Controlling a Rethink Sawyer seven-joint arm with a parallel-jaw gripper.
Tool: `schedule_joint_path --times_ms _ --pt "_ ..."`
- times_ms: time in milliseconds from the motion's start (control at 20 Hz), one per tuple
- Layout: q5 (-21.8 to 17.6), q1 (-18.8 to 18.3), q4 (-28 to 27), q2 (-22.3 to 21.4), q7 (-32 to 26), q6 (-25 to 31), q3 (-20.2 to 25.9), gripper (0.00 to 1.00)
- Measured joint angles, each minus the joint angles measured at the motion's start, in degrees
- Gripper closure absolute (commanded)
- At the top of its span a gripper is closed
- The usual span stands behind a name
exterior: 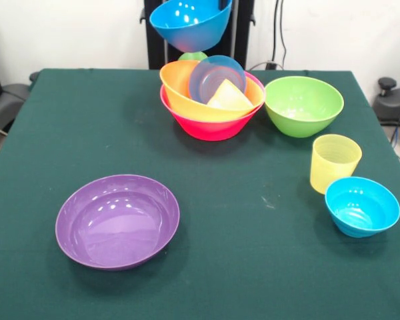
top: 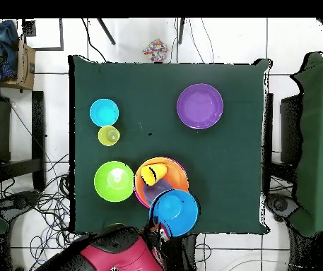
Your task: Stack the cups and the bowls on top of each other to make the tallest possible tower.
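Nearest on the green worktop (exterior: 253, 267) sits the wide purple bowl (exterior: 117, 221), mouth up. Further back on the other side stand a small blue bowl (exterior: 362, 206) and, just beside it, the ribbed pale yellow cup (exterior: 335, 162), both upright. Behind them rests the green bowl (exterior: 303, 105), upright, just beside the tower (exterior: 211, 100): the orange bowl nested in the pink one, holding a small blue bowl and a yellow-orange cup tipped on their sides. Above it hangs a medium blue bowl (exterior: 190, 23), tilted. The tool (top: 158, 229) is mostly hidden, but it is closed on this bowl.
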Motion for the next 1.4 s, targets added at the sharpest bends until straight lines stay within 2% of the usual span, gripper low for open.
schedule_joint_path --times_ms 300,350,1100,1300,1400 --pt "-0.1 0.0 -0.7 0.2 0.0 0.0 0.0 1.00" --pt "0.0 0.0 -0.9 0.1 0.0 0.3 0.0 0.00" --pt "-0.2 0.0 -1.2 0.0 0.0 0.6 0.0 0.00" --pt "-1.8 -0.1 -1.4 0.0 0.1 0.5 -0.2 0.00" --pt "-4.5 -0.9 -1.8 -0.1 0.1 -0.5 -1.2 0.00"
